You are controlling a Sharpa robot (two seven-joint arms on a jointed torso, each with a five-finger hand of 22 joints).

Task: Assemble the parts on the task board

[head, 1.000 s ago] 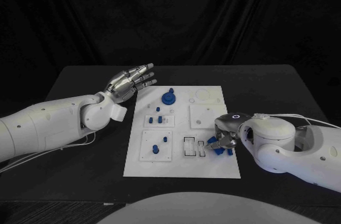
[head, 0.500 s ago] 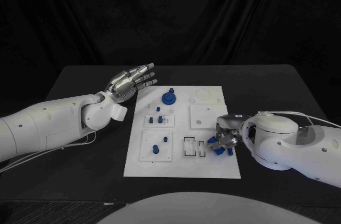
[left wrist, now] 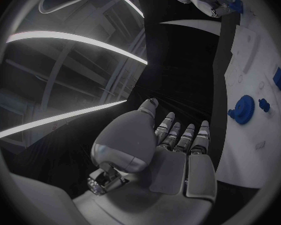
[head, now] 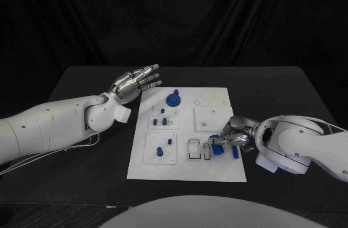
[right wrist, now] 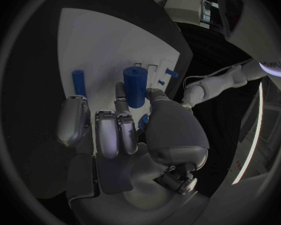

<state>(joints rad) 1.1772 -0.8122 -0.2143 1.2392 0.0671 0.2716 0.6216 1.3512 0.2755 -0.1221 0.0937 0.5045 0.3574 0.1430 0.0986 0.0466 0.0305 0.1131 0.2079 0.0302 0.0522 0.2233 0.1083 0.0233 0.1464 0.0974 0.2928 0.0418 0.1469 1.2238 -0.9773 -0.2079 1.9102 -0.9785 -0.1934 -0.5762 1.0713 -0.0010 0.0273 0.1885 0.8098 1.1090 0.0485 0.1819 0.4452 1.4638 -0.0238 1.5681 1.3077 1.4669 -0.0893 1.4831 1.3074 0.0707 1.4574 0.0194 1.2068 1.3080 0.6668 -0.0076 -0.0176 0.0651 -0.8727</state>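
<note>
The right hand (head: 233, 139) hangs low over the board's (head: 218, 170) near right part, and in the right wrist view its fingers (right wrist: 118, 127) and thumb pinch a blue cylinder (right wrist: 135, 86), held on its side just above the white surface. This looks like the pick-and-carry stage of one insertion: the peg is in hand but not yet seated. Another small blue peg (right wrist: 78, 82) lies on the board just beside the hand, and a blue piece (head: 234, 154) sits near the board's right edge below the fingers. Beside the hand are two narrow slotted sockets (head: 193, 149); whether the cylinder belongs there or in one of the round holes (head: 208, 95) at the far end cannot be told. The next move likely calls for carrying the peg over its hole, keeping it level, then lowering it straight. The left hand (head: 136, 83) hovers off the board's far left corner, fingers spread and straight, holding nothing. A blue gear (head: 172, 99) stands at the board's far end, with other pegs already upright in the left-side plates (head: 160, 147). No brand, label or writing can be read anywhere.
</note>
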